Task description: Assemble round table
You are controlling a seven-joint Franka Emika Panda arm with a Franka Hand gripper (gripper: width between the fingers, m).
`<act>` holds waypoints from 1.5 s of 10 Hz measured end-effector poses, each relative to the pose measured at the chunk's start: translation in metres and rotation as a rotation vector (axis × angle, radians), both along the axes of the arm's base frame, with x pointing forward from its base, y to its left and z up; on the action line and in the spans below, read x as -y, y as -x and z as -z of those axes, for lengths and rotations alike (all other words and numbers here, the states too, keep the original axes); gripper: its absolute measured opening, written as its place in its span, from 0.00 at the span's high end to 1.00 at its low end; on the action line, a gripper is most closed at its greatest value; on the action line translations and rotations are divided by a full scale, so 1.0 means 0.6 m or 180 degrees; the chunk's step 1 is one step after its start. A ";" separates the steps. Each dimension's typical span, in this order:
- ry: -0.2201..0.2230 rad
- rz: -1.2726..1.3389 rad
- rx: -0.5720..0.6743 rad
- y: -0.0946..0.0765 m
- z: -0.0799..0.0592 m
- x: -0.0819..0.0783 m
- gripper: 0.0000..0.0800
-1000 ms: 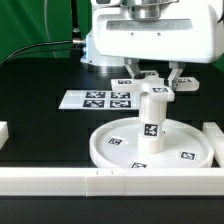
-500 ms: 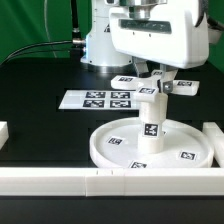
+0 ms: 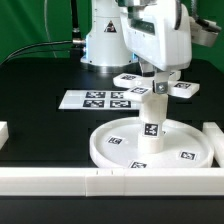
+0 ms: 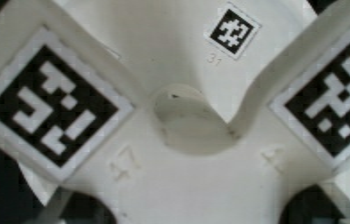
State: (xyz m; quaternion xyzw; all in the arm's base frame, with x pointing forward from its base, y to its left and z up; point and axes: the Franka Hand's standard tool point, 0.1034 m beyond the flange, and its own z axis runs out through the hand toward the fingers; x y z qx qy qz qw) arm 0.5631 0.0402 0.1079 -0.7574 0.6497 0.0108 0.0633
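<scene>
Exterior view: the gripper (image 3: 160, 74), closed on the cross-shaped piece (image 3: 186, 90) above the cylinder (image 3: 151, 122) standing in the disc (image 3: 100, 150), risks jamming or tipping that cylinder if misaligned.

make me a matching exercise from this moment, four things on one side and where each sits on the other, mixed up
Things:
1 round disc
2 cylinder
3 cross-shaped piece
4 marker board

Places:
a on top of the cylinder, under the gripper
b flat on the table, behind the disc
c lying just behind the front rails
d upright in the disc's centre

Pairs: 1-c; 2-d; 3-a; 4-b
</scene>
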 end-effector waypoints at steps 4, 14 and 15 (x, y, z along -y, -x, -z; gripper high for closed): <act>-0.0093 -0.0211 0.0063 -0.003 -0.033 -0.007 0.19; 0.0070 -0.2356 0.0334 -0.013 -0.043 -0.010 0.19; 0.0090 -0.2618 0.0366 -0.013 -0.043 -0.010 0.19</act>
